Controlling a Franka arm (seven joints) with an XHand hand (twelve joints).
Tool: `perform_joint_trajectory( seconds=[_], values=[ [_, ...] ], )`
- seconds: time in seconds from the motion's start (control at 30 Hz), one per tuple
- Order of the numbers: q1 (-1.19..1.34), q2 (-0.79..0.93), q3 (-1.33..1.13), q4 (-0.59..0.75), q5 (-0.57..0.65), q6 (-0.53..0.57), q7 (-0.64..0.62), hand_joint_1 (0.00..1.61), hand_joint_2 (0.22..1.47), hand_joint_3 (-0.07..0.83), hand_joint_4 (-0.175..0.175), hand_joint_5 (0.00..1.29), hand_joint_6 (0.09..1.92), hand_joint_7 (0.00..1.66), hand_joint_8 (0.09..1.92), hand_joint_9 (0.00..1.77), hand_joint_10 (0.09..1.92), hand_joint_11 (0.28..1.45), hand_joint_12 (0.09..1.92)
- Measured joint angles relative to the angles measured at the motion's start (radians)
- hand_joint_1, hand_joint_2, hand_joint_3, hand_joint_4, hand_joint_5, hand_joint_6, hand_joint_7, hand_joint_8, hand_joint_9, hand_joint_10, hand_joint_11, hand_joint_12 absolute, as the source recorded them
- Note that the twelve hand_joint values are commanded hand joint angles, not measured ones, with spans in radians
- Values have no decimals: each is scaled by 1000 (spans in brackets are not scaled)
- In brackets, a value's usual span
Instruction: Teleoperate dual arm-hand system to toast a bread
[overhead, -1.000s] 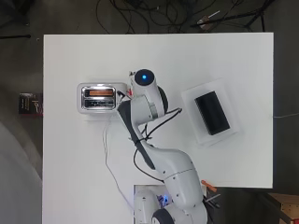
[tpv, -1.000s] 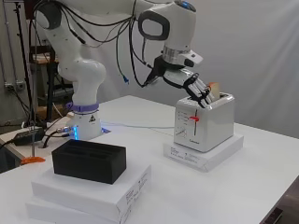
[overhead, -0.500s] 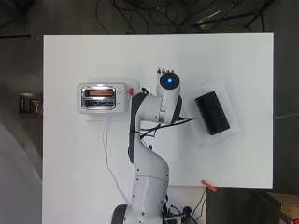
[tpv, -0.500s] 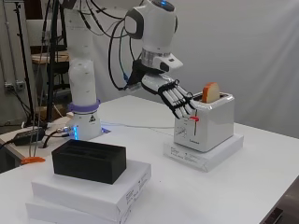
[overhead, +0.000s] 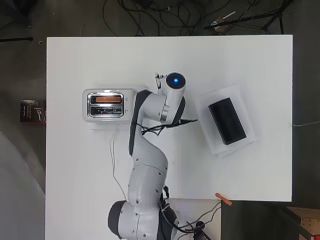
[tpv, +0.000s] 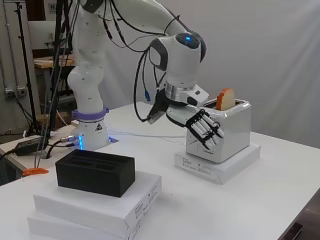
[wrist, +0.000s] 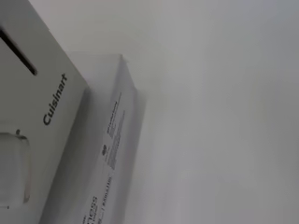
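Bread (tpv: 225, 99) in toaster (tpv: 225, 131) on a flat box (tpv: 220, 165); hand (tpv: 204, 129) just beside the toaster's front.

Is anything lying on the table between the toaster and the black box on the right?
Nothing rests on the table there. In the overhead view only the arm and its hand hang above the stretch between the toaster and the black box.

I see a white toaster (tpv: 222, 130) with a tan, brown-crusted bread slice (tpv: 225, 99) in it, on a white box (tpv: 217, 165) over the white table (overhead: 240, 65). My hand (tpv: 204, 129) is black with white fingers, and the arm (tpv: 180, 55) is white with a blue light. A black block (tpv: 95, 173) sits on stacked white boxes (tpv: 95, 210), with an orange piece (tpv: 34, 171) far left.
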Motion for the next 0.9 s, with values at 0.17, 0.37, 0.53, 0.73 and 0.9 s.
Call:
perform_joint_trajectory(
  seconds=[0.17, 0.37, 0.53, 0.73, 0.9],
  values=[
    [-24, 25, 46, 26, 2, -8, 2, 1, 1001, -8, 9, 249, 87, 464, 87, 502, 87, 452, 87],
    [-88, 82, 106, 55, 38, -9, -32, 55, 966, -15, 7, 235, 87, 482, 87, 539, 87, 457, 87],
    [-125, 117, 140, 55, 42, 12, -64, 136, 1033, -1, 15, 306, 87, 567, 87, 653, 87, 498, 87],
    [-179, 187, 194, 25, 10, 50, -49, 82, 964, -19, 20, 274, 87, 529, 87, 551, 87, 477, 87],
    [-201, 207, 205, 18, 27, 51, -41, 28, 1008, 8, 25, 262, 87, 485, 87, 492, 87, 461, 87]
  ],
)
